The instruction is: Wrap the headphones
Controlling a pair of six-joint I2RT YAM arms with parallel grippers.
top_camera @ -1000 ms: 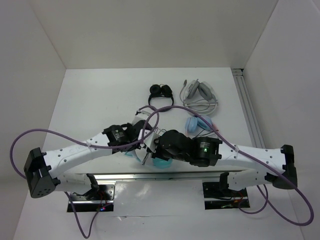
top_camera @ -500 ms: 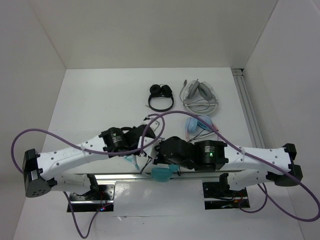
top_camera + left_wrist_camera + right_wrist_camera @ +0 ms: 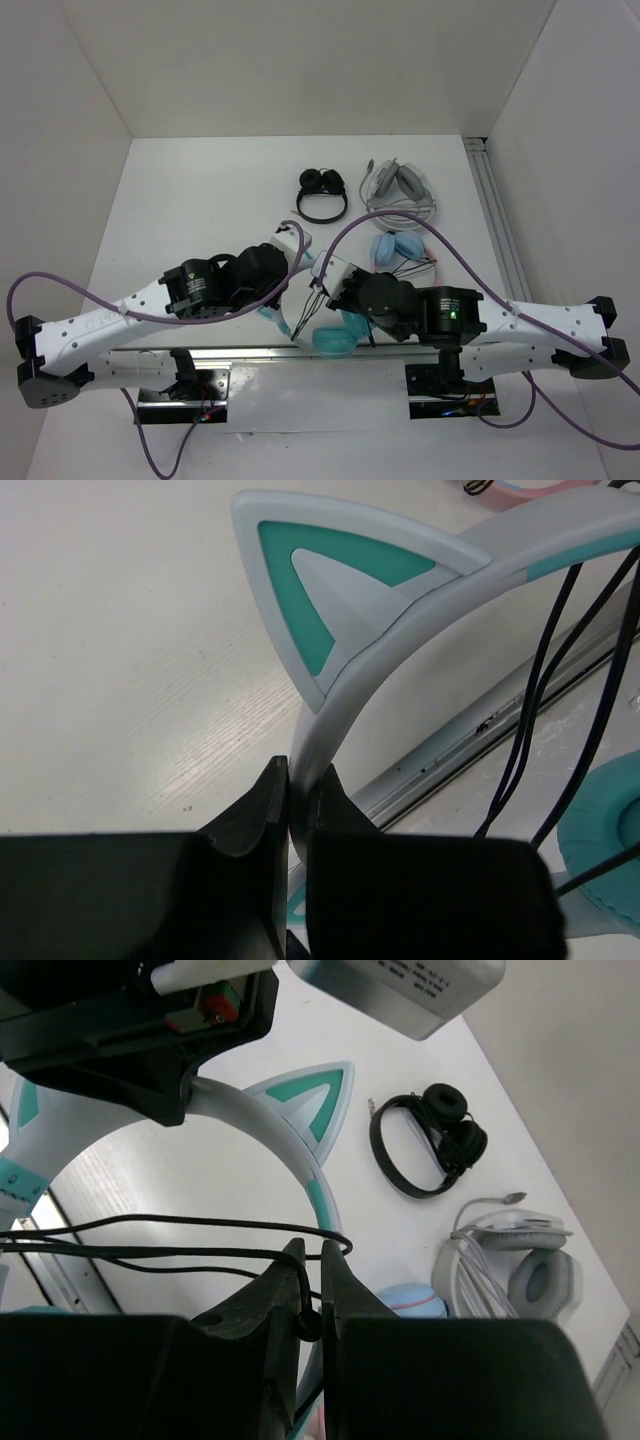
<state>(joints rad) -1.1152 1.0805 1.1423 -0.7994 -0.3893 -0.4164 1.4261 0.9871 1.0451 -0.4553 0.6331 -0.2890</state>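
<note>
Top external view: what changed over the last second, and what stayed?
The wrists drew apart, left leftward, right rightward; the headphones slid slightly nearer, more in view. The left gripper is shut on the headband, the right gripper on the cable. The black headset, white headset and pink-blue headset stayed put.

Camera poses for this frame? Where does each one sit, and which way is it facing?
Top external: above and behind the robot, looking down on the table; left arm and right arm show.
Left wrist: looks along the left claw, shut on the teal headphones by the headband.
Right wrist: looks along the right claw, shut on the black cable.
Shared: right wrist and top both show the small black headphones.
</note>
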